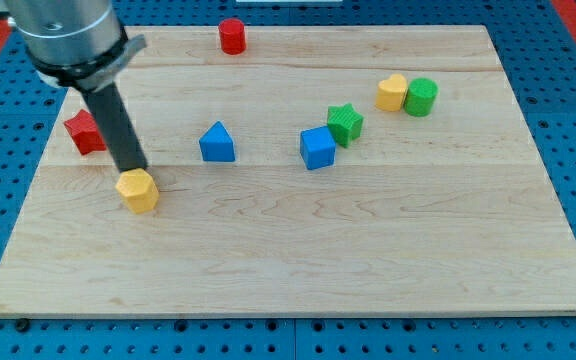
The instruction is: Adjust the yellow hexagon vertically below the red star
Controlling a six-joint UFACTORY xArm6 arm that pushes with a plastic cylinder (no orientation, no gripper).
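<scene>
The yellow hexagon (pixel 139 190) lies on the wooden board (pixel 368 240) at the view's left, below and to the right of the red star (pixel 85 132). The two blocks are apart. My tip (pixel 134 168) is just above the yellow hexagon, touching or almost touching its upper edge, and to the right of and below the red star. The dark rod rises up and left from the tip, passing close by the star's right side.
A blue triangle (pixel 217 143) sits right of my tip. A blue cube (pixel 317 148) and green star (pixel 345 123) touch near the middle. A yellow block (pixel 392 92) and green cylinder (pixel 421 96) sit at right. A red cylinder (pixel 232 35) stands at the top edge.
</scene>
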